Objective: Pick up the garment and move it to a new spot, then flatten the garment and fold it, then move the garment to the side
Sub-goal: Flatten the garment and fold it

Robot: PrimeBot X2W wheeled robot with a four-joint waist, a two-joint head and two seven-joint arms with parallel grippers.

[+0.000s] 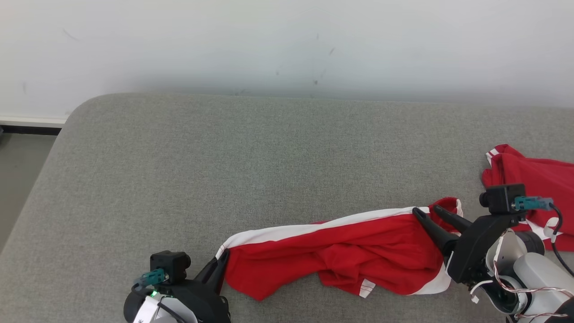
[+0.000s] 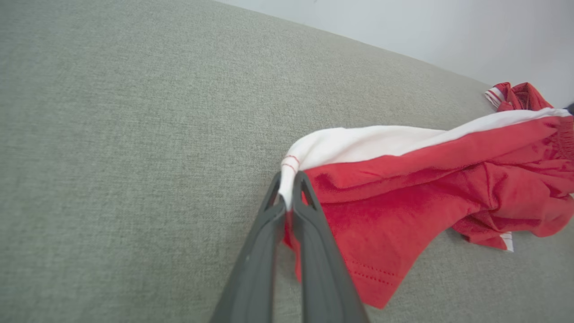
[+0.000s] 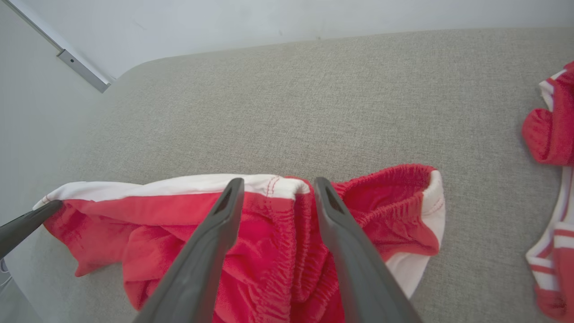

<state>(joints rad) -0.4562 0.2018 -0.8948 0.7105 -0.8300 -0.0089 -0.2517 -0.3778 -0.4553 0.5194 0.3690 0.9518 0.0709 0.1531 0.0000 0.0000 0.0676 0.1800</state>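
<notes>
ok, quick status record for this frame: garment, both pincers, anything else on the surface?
surface: grey fabric cushion
garment: red, white band, bunched, stretched between the pincers
left pincer: shut on the garment's white hem corner
right pincer: open, straddling the elastic waistband
other: second red-and-white garment at right, apart

red garment (image 1: 358,244) with a white side stripe (the cushion (image 1: 269,157) is speckled grey).
</notes>
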